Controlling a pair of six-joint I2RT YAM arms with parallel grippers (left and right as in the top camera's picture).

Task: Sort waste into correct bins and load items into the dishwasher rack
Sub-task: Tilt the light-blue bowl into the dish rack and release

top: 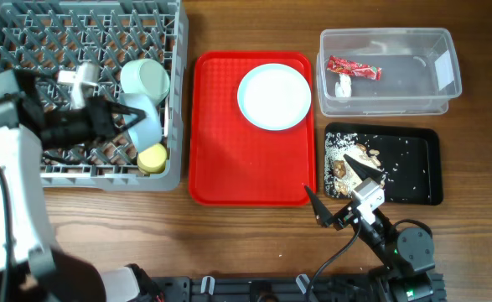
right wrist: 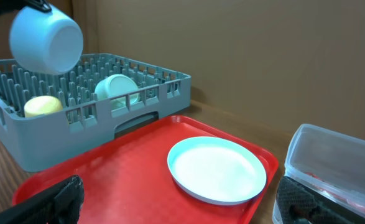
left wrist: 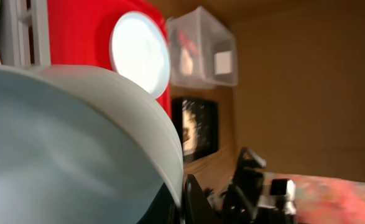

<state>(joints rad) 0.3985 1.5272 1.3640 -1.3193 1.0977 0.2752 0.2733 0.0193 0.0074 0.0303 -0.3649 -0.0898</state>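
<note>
The left gripper (top: 121, 116) is clamped on the blue bowl (top: 148, 126) over the rack (top: 178, 50). Let go crooked, it could knock the green bowl (top: 143, 77).

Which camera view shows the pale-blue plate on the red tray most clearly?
The overhead view: the pale-blue plate appears whole and round on the red tray, seen straight from above. The right wrist view also shows it whole, but at a slant. The left wrist view shows it small and blurred.

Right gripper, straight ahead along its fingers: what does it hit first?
The right gripper would probably pass over the red tray first, then the pale-blue plate on it; whether it would hit the rack beyond is unclear.
</note>
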